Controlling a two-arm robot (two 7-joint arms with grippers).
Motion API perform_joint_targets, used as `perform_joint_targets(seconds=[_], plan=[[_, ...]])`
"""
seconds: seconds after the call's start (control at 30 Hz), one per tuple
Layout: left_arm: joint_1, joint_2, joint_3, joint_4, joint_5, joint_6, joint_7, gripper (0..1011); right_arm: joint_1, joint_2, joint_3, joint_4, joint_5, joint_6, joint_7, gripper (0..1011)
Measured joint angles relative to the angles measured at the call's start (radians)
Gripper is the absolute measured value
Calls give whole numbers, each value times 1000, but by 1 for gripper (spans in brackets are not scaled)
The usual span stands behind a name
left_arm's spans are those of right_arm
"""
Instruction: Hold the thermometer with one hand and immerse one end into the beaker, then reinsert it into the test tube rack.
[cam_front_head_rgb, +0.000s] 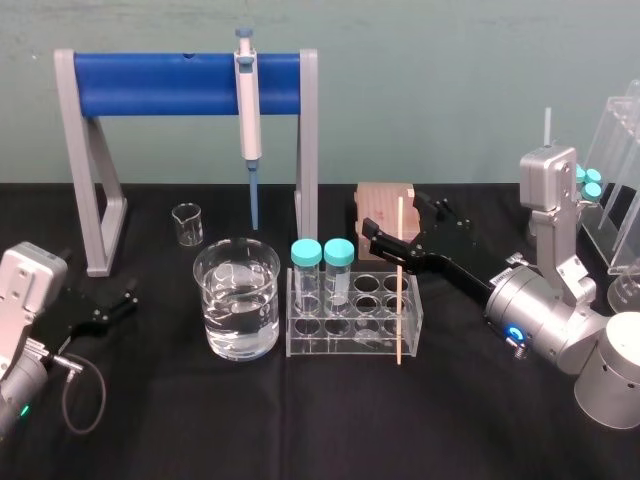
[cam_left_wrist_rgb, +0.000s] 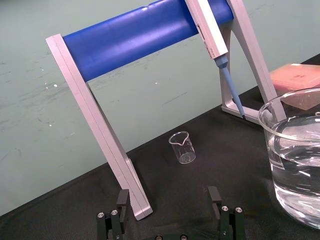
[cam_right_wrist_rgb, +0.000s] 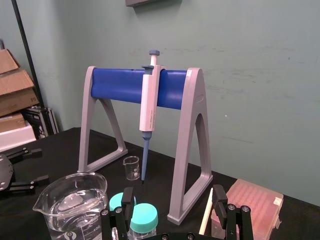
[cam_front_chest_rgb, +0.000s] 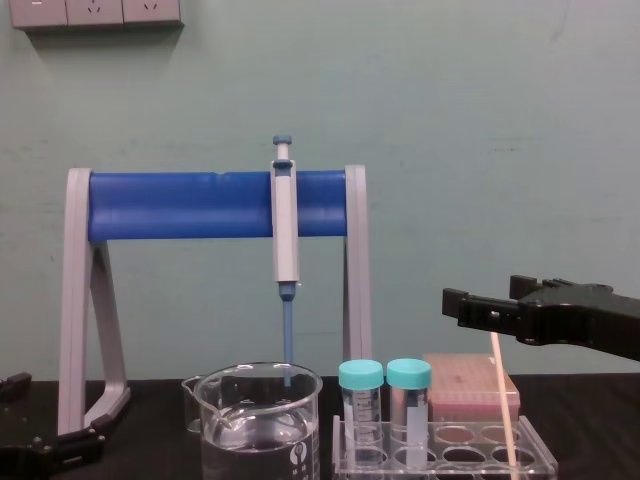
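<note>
Nothing readable with certainty. White print (cam_front_chest_rgb: 300, 455) low on the wall of the large glass beaker (cam_front_chest_rgb: 235, 410), facing the chest view: a small round emblem with a few marks under it, too small to make out. Seen again from the right wrist view at the foot of the same wall, just below the water line: a short row of pale characters, perhaps graduation figures, cut by the frame edge and not legible.
</note>
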Motion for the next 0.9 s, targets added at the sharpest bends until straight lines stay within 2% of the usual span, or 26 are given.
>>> perform_joint_targets(seconds=[0.17, 0.37, 0.4, 0.47, 0.5, 0.6, 0.8, 0.9], plan=[[0, 0, 0, 0, 0, 0, 0, 1004, -1, -2, 1, -1, 0, -10, 0, 1000], [0, 0, 0, 0, 0, 0, 0, 1004, -11, -30, 33, -19, -27, -137, -23, 1000], [0, 0, 0, 0, 0, 0, 0, 1004, -14, -42, 47, -23, -48, -174, -51, 1000], [0, 0, 0, 0, 0, 0, 0, 1004, -18, -55, 64, -23, -75, -210, -90, 1000], [0, 0, 0, 0, 0, 0, 0, 1004, -21, -69, 81, -23, -101, -237, -131, 1000], [0, 0, 0, 0, 0, 0, 0, 1004, -27, -97, 120, -14, -149, -270, -222, 1000], [0, 0, 0, 0, 0, 0, 0, 1004, -31, -137, 189, 42, -189, -282, -335, 1000], [0, 0, 0, 0, 0, 0, 0, 1004, -29, -147, 206, 70, -187, -283, -342, 1000]])
